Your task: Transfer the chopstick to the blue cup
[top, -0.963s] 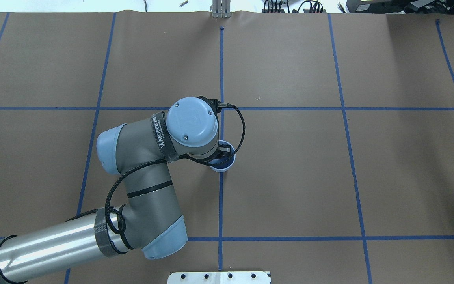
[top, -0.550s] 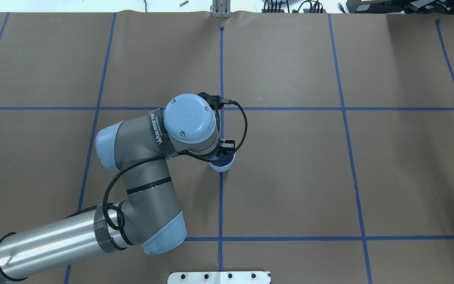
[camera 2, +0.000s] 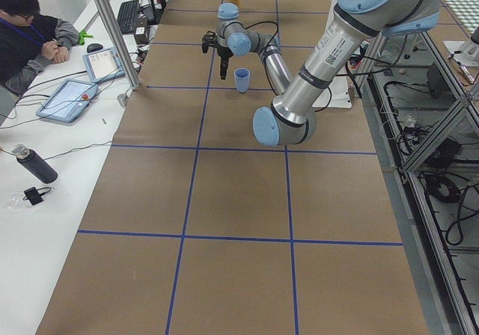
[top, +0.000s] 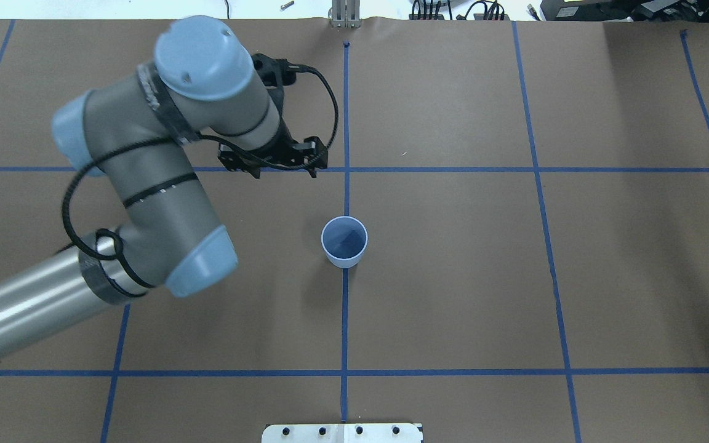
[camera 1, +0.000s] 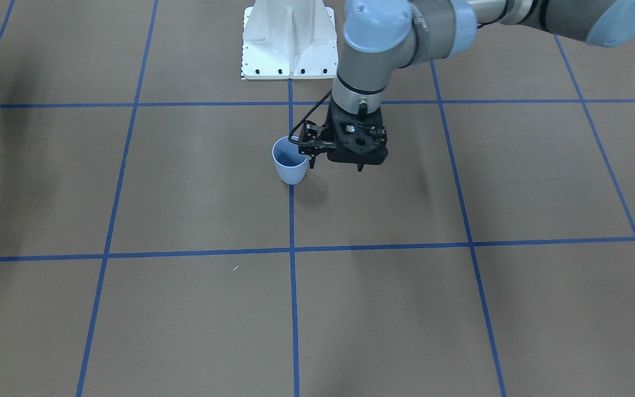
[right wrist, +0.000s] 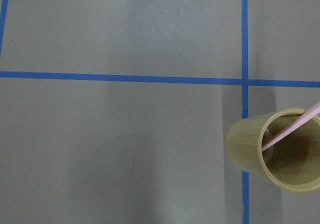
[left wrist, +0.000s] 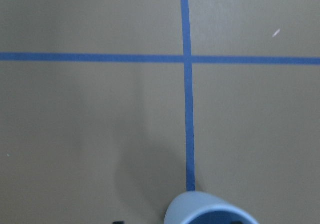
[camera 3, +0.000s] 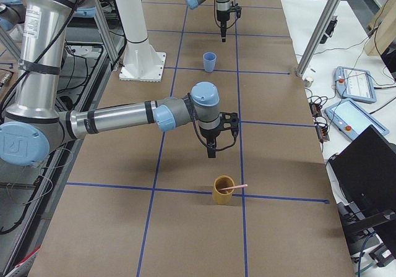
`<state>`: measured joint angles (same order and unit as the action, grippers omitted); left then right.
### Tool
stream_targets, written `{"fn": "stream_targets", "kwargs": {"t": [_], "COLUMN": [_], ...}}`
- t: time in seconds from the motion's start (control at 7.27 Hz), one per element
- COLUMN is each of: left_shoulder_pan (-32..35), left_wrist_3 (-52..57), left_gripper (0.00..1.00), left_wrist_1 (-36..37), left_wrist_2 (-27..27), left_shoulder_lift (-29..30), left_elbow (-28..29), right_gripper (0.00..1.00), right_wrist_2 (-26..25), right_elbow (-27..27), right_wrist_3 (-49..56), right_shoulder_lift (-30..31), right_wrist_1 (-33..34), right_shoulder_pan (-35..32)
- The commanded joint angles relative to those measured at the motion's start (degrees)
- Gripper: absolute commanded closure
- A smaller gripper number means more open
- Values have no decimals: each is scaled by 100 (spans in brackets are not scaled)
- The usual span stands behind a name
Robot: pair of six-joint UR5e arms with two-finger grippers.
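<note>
A brown paper-covered table (top: 453,277) is divided into large squares by blue tape lines (top: 453,169). A small blue cup (camera 1: 291,173) stands upright near the middle of the table, on one of the tape lines, with its mouth facing up.

The left gripper (top: 285,174) hangs in the air on the robot's left side of the blue cup. It points straight down and does not touch the cup. Its two fingers are spread apart with nothing between them. The left wrist camera looks down on bare paper and a tape crossing, and only the blue cup's rim shows, at the bottom edge of that view.

The chopstick (right wrist: 292,128) is thin and pink. It leans inside a tan cup (right wrist: 240,149), with its upper end poking out over the rim. The tan cup stands upright towards the table's end on the robot's right, well apart from the blue cup, so the chopstick is not yet in the blue cup.

The right gripper (camera 3: 211,153) hangs above the table near the tan cup, on the side towards the blue cup, and points down. It touches neither the tan cup nor the chopstick. It shows clearly only in the side view, so it cannot be told whether its fingers are apart or together.

An operator (camera 2: 30,21) sits at a side desk across the table from the robot.
</note>
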<state>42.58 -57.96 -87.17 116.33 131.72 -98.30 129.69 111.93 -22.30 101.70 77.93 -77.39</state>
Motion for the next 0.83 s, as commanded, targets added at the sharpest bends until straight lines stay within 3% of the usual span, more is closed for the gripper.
{"fn": "stream_targets", "kwargs": {"t": [0.0,0.28,0.55,0.69], "left_shoulder_pan": [1745,3031,4043,4387], "left_wrist_3": [2714,5476,7369,7909], "left_gripper": [1,2,1,1], "left_wrist_1": [104,506,456,429], "left_wrist_2": [1238,1331,1375,1723], "left_shoulder_lift": [-1020,-1691,-1947,-2061], "left_elbow": [-5,431,1493,1951], "right_gripper": [0,0,0,0], "right_wrist_2": [-84,-85,-49,-93], "right_elbow": [-75,-223,-417,-505], "right_wrist_3": [208,751,1137,1271], "right_shoulder_lift": [68,60,42,51], "right_wrist_1": [-208,-200,-200,-208], "right_shoulder_pan": [-21,-223,-450,-600]}}
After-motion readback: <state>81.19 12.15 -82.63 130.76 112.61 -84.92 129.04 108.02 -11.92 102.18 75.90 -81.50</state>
